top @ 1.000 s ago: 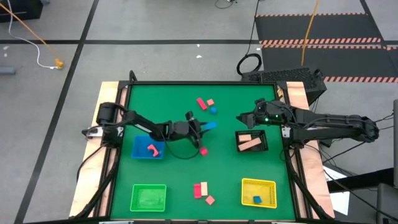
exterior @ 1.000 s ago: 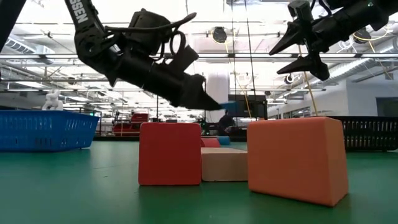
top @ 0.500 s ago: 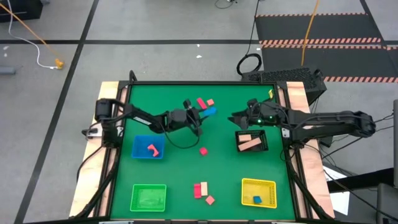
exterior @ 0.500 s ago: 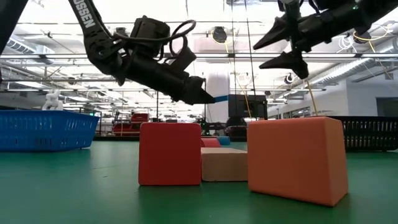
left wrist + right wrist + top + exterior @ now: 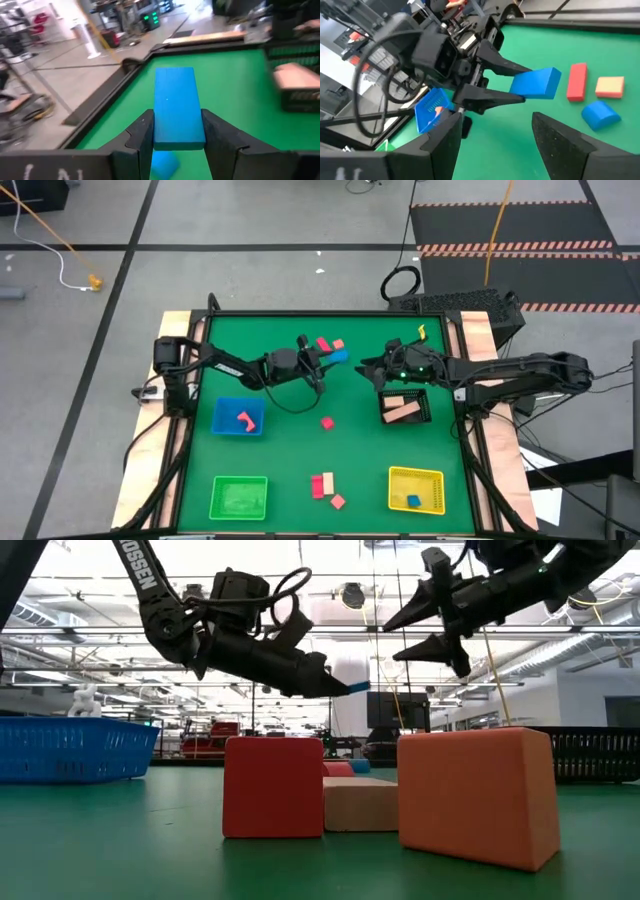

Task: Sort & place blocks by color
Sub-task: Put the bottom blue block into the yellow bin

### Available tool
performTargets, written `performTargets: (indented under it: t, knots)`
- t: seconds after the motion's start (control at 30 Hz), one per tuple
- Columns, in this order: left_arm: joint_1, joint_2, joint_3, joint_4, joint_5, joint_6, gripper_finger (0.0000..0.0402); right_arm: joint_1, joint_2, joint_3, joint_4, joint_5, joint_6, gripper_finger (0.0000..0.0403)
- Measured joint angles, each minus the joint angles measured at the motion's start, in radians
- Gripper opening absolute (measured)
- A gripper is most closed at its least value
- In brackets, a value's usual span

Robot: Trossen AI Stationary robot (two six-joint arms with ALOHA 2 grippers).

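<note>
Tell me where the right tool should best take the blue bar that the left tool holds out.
Probably the free end of the blue bar, sticking out past the left tool. The open right tool could come straight at that end, closing across the bar's narrow width.

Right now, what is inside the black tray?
The black tray holds salmon and tan blocks. The right arm hangs over the tray's far edge, so anything beneath it is hidden.

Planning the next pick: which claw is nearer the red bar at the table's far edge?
Left. The left claw, shut on a blue block, is beside the red bar; the right claw hangs open farther off.
</note>
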Motion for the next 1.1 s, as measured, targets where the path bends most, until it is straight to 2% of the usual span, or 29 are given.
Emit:
performTargets:
  t: [0.2,0.57,0.97,1.1]
  knots:
    - [-0.061,0.0,0.0,0.014,0.004,0.027,0.0134,0.002,0.068,0.0,0.055,-0.001,0.03,0.0233]
    - [-0.173,0.0,0.0,0.037,-0.043,0.091,0.0134,0.011,0.074,0.0,0.084,-0.004,0.138,0.0233]
    - [-0.203,0.0,0.013,0.099,-0.086,0.092,0.0134,0.122,0.075,0.0,0.085,0.003,0.213,0.0233]
    - [-0.225,0.0,0.047,0.08,-0.086,0.097,0.0134,0.151,0.075,0.0,0.093,0.049,0.205,0.0232]
